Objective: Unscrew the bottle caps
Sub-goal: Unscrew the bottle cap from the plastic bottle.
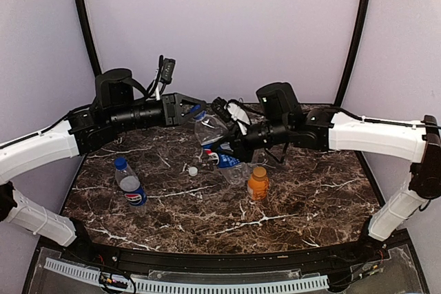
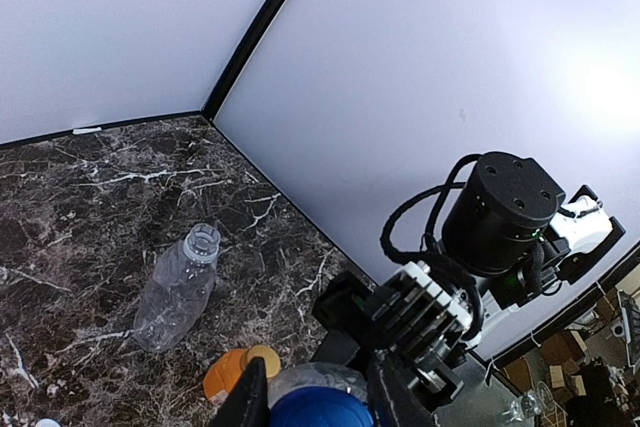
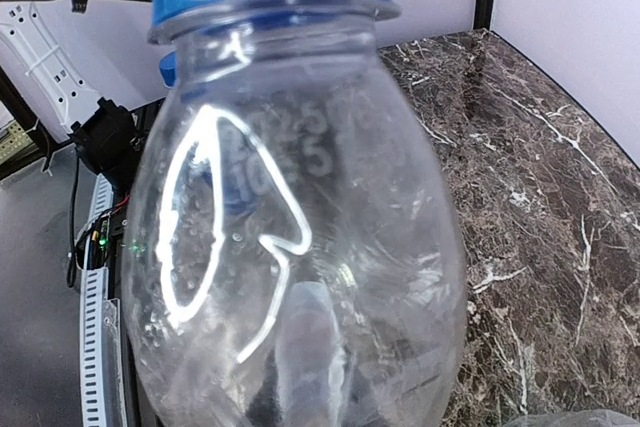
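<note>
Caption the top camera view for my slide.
Right gripper holds a labelled bottle above the table; left gripper clamps its blue cap.

The table (image 1: 310, 197) is dark brown marble with white veins. The lifted bottle (image 1: 209, 129) is clear, with a blue, red and white label and a blue cap (image 1: 198, 109). The standing bottle (image 1: 129, 185) near the left edge is clear, with a second blue cap (image 1: 120, 163) and a blue label carrying a red, white and blue emblem. The short bottle (image 1: 258, 186) and its orange cap (image 1: 259, 170) match. 1 loose white cap (image 1: 193, 171) is plain. The other standing bottle (image 2: 180, 292) is clear and unlabelled.

Overhead camera overlooks table (image 1: 310, 197); wrist cameras closely share one bottle (image 3: 300, 247).
</note>
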Controlling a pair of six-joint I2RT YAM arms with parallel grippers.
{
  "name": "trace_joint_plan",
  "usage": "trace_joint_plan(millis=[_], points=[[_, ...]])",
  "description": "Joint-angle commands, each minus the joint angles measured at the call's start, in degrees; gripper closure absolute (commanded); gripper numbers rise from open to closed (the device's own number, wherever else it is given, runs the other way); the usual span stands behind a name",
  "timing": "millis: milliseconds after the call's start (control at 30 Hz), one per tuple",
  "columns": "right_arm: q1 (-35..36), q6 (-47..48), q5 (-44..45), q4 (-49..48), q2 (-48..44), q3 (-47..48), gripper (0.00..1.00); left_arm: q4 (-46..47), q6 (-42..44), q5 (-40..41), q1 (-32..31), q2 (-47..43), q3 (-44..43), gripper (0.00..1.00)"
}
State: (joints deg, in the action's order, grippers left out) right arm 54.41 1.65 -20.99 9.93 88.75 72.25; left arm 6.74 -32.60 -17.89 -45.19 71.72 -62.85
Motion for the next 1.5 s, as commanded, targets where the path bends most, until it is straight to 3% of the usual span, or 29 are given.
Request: trace_joint_plan(millis=[0,200,333,467,600,767,1067,1267,1467], points=[[-0.42,-0.6,3.22,-4.49,-2.11,-0.91,0.99,0.54,-1.16,1.55,0.36,-0.87,-0.56,0.7],[-0.56,1.53,-4.64,-4.22,-2.45,-2.13,1.0,3.47,5.79,-4.21,0.45,-3.11,0.44,0.48],[-0.63,3.18,-10.14,-3.46,-2.44,-2.69,1.0,3.19,10.61,-7.65,0.44,-5.4,0.86,0.28],[-0.95,3.71,-19.61,-3.36,-2.49,-2.86,1.0,1.55,15.04,-12.57,0.51,-7.01,0.97,0.21],[-1.29,3.86,-29.73,-2.49,-1.26,-1.37,0.99,1.58,17.94,-20.97,0.53,-7.69,0.96,0.2],[-1.24,3.85,-37.68,-1.1,0.54,1.03,0.98,5.74,18.78,-27.61,0.52,-7.37,1.94,0.23],[-1.24,3.18,-40.69,-0.54,2.2,2.85,0.98,7.39,17.74,-32.33,0.45,-3.84,1.34,0.37],[-1.24,3.03,-40.49,-0.68,2.48,3.03,0.98,7.76,17.3,-32.69,0.43,-3.29,1.74,0.5],[-1.24,2.28,-35.17,-0.54,2.42,2.81,0.97,7.56,16.48,-30.82,0.45,-3.17,1.69,0.72]])
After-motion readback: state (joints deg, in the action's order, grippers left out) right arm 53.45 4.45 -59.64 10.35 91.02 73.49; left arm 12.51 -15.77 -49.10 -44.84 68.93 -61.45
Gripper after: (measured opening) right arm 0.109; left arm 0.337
